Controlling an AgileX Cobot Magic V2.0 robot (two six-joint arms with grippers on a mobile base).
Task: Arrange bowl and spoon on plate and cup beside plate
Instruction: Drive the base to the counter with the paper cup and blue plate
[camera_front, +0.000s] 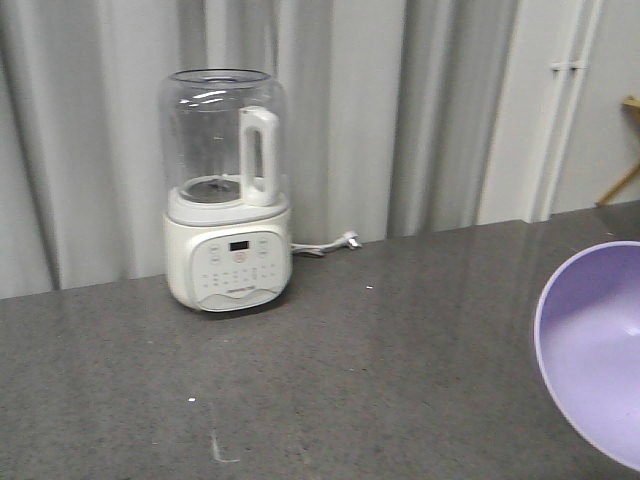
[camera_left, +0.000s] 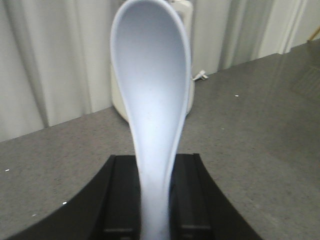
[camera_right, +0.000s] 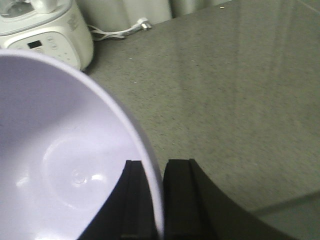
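Observation:
My left gripper (camera_left: 154, 165) is shut on the handle of the pale bluish-white spoon (camera_left: 150, 85), whose scoop stands up in front of the camera above the grey counter. The right gripper (camera_right: 156, 170) is shut on the rim of the lavender bowl (camera_right: 55, 165), one finger inside the bowl and one outside. That bowl (camera_front: 598, 345) shows tilted at the right edge of the front view, held above the counter. The plate and the cup are out of view.
A white blender with a clear jar (camera_front: 226, 195) stands at the back left of the grey counter (camera_front: 350, 370), its cable and plug (camera_front: 335, 243) lying to its right. Grey curtains hang behind the counter's back edge.

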